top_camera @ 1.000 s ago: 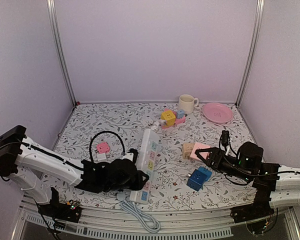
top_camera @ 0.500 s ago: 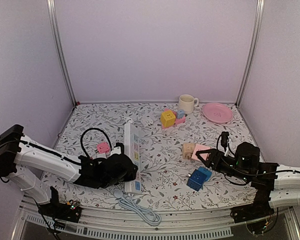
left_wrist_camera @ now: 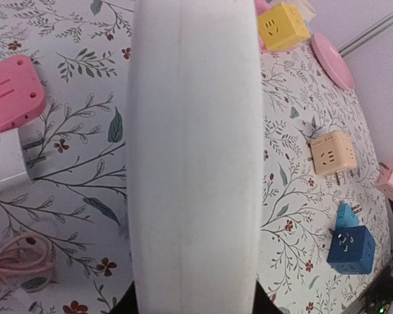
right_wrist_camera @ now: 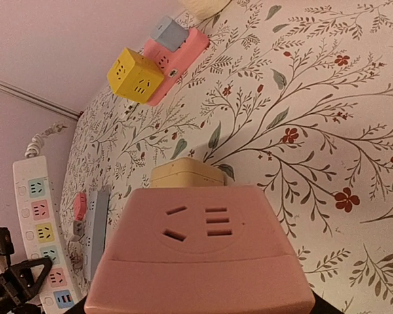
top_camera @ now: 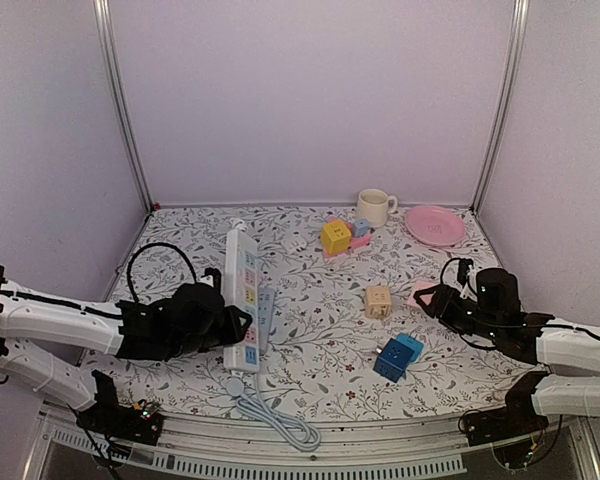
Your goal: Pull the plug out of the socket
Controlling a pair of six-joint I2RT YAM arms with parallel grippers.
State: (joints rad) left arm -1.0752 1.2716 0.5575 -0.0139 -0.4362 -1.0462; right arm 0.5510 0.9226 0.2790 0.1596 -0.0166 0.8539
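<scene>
My left gripper (top_camera: 234, 326) is shut on the near end of the white power strip (top_camera: 241, 285), the socket. The strip is held tilted above the table. Its plain white back (left_wrist_camera: 195, 157) fills the left wrist view. My right gripper (top_camera: 430, 298) is shut on the pink cube plug (right_wrist_camera: 198, 245), which it holds just off the table at the right. The plug's slotted face points at the camera. The pink plug (top_camera: 419, 291) is far from the strip, with nothing joining them. A beige cube (top_camera: 378, 300) sits just left of the pink plug, apart from it.
Two blue cubes (top_camera: 398, 356) lie at the near middle. A yellow cube (top_camera: 335, 236), a mug (top_camera: 375, 207) and a pink plate (top_camera: 435, 225) stand at the back. A grey flat bar (top_camera: 266, 308) lies beside the strip. A black cable (top_camera: 152, 258) loops at left, and the grey bar's cord (top_camera: 275, 420) trails over the front edge.
The left gripper has swung the power strip leftward across the table. The right gripper has drawn back to the right with the pink plug, opening a gap to the beige cube.
</scene>
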